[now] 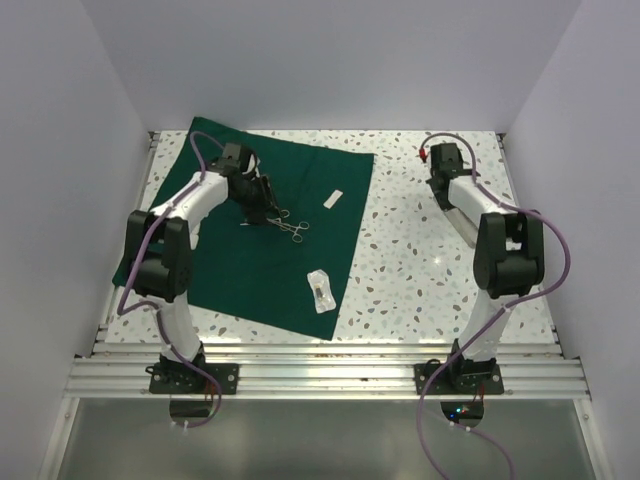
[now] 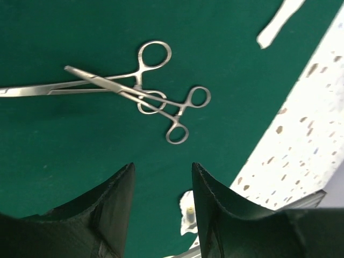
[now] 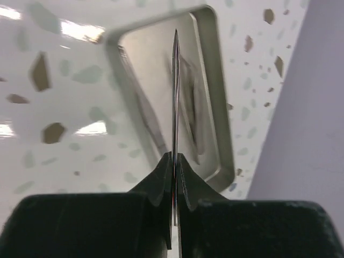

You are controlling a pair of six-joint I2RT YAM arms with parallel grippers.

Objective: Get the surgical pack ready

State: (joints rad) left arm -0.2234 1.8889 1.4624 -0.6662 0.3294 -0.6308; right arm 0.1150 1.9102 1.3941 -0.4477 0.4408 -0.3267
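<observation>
Laid flat over left part of table (image 1: 420, 260): surgical pack (image 1: 230, 270), dark green drape, prob. serving as wrap sheet w/ items gathered on top. Near its centre: two ring-handled steel instruments (image 2: 145, 94), crossed and touching, one shank over the other. Also on the cloth: white strip (image 2: 279, 21) toward far right edge, small white packet (image 1: 320, 290) near front right corner.

Hovering over cloth just beside the instruments: left gripper (image 2: 162, 172), fingers spread, nothing btwn them. Reads as empty and free for next item.

At far right, above metal tray (image 3: 217, 107): right gripper (image 3: 175, 161), fingers pressed together on thin steel instrument (image 3: 175, 80), seen edge-on as a narrow line pointing away. Prob. pinched flat against pads so no swivel. Judged as about to be let go above the tray.

Hard to make out:
- Type of pinched instr.: edge-on only, handle end hidden inside fingers.
- Whether lifted or touching tray floor.
- Blurred shapes in tray: reflections or more instr., no telling.
- Tray in top view mostly hidden under right arm; fingertips there too small to read.
- Part of drape's left side covered by left arm.
- Tip of longer instr. cut off at frame edge in left wrist view.
- Packet contents unclear.
</observation>
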